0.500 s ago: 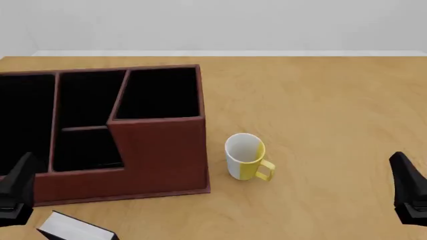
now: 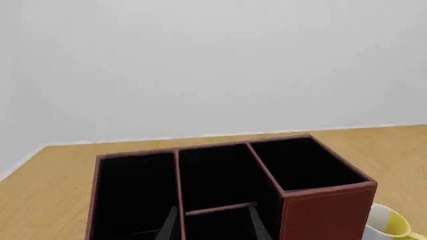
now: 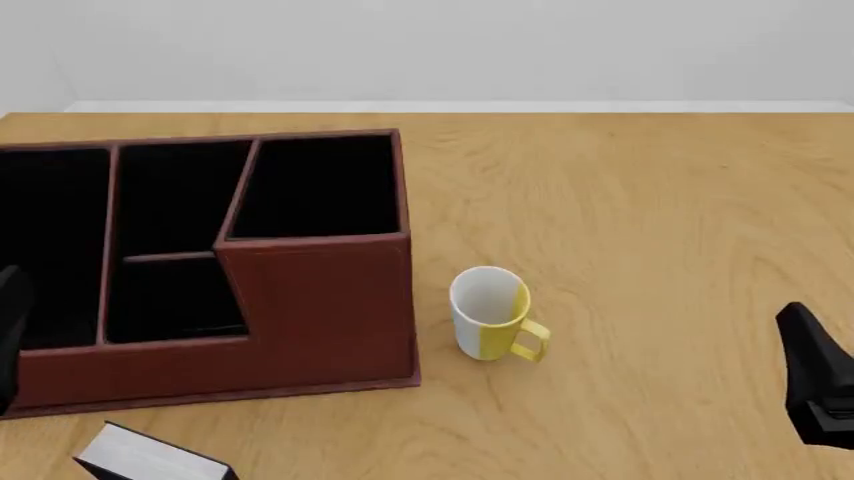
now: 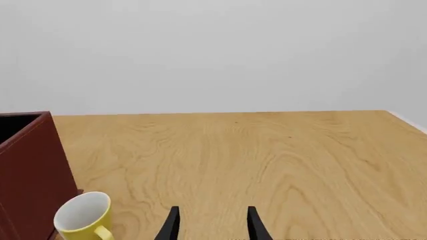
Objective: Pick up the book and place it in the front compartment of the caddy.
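In your left wrist view, the left fingers [image 2: 212, 226] stand spread and empty, with the caddy [image 2: 227, 190] just beyond them.

In the front view, the book [image 3: 147, 458] lies on the worktop [image 3: 641, 200] before the caddy's lowered wall; the front compartment [image 3: 174, 298] holds nothing visible.

In your right wrist view, the right fingers [image 4: 211, 225] are spread, with the mug [image 4: 83, 217] off to their side.

Bright, even, diffuse light in all three views; no glare or hot spots. Renders are sharp edge to edge, no blur, no visible lens distortion. Shadows are faint: a soft thin one on the worktop [image 3: 641, 220] under the caddy [image 3: 320, 310] near edge. Caddy interior reads flat black, no detail. Mug [image 3: 491, 312] evenly lit.
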`<action>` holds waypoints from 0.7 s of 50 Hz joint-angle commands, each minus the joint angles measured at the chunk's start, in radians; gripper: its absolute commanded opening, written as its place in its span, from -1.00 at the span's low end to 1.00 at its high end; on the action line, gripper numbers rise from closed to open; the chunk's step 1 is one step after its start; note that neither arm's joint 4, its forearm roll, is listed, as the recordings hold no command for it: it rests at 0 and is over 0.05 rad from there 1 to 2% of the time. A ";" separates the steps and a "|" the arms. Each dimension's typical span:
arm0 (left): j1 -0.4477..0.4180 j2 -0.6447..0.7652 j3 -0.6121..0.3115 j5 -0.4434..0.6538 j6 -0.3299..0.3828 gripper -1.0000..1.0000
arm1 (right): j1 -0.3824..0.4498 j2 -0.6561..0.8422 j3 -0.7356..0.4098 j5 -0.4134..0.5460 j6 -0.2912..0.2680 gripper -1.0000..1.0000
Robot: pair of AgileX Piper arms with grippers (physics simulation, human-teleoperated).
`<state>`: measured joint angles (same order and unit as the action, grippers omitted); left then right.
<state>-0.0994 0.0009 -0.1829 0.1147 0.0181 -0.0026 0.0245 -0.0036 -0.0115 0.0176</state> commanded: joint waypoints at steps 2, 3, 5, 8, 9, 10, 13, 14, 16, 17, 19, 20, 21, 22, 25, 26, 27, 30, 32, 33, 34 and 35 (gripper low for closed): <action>-0.179 0.003 -0.275 0.238 0.106 1.00 | -0.005 0.026 0.000 -0.015 0.015 1.00; -0.202 0.015 -0.292 0.251 0.145 1.00 | -0.006 0.031 0.000 -0.019 0.016 1.00; -0.278 0.054 -0.355 0.294 0.170 1.00 | -0.007 0.028 0.001 -0.016 0.019 1.00; -0.328 0.121 -0.412 0.340 0.200 1.00 | -0.007 0.029 0.001 -0.016 0.022 1.00; -0.349 0.131 -0.428 0.356 0.236 1.00 | -0.006 0.031 0.001 -0.018 0.022 1.00; -0.387 0.169 -0.458 0.393 0.253 1.00 | -0.004 0.035 0.001 -0.020 0.024 1.00; -0.390 0.236 -0.568 0.455 0.171 1.00 | -0.005 0.044 0.002 -0.027 0.026 1.00; -0.408 0.250 -0.568 0.468 0.261 1.00 | -0.006 0.050 0.002 -0.032 0.027 1.00; -0.454 0.289 -0.606 0.522 0.329 1.00 | -0.008 0.056 0.001 -0.036 0.031 1.00; -0.462 0.304 -0.634 0.541 0.327 1.00 | -0.007 0.057 0.001 -0.037 0.031 1.00; -0.468 0.351 -0.711 0.591 0.331 1.00 | -0.005 0.059 0.001 -0.038 0.032 1.00; -0.475 0.359 -0.715 0.602 0.365 1.00 | -0.006 0.060 0.001 -0.039 0.032 1.00; -0.494 0.378 -0.726 0.636 0.410 1.00 | -0.006 0.062 0.001 -0.041 0.034 1.00; -0.507 0.410 -0.781 0.682 0.423 1.00 | -0.009 0.074 0.002 -0.051 0.039 1.00; -0.534 0.447 -0.814 0.750 0.473 1.00 | -0.011 0.085 0.002 -0.060 0.043 1.00; -0.539 0.470 -0.847 0.787 0.489 1.00 | -0.011 0.086 0.001 -0.061 0.043 1.00; -0.542 0.491 -0.870 0.817 0.500 1.00 | -0.012 0.086 0.002 -0.061 0.044 1.00; -0.537 0.524 -0.929 0.877 0.550 1.00 | -0.015 0.089 0.002 -0.063 0.047 1.00; -0.578 0.556 -0.993 0.965 0.576 1.00 | -0.016 0.099 0.002 -0.072 0.047 1.00; -0.579 0.555 -0.990 0.973 0.597 1.00 | -0.016 0.099 0.002 -0.072 0.047 1.00; -0.592 0.562 -0.994 1.000 0.610 1.00 | -0.015 0.101 0.002 -0.073 0.047 1.00; -0.616 0.565 -0.999 1.044 0.643 1.00 | -0.015 0.104 0.002 -0.075 0.048 1.00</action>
<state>-0.6120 0.4463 -1.0076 0.8955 0.4966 -0.0143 0.1047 -0.0018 -0.0682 0.0582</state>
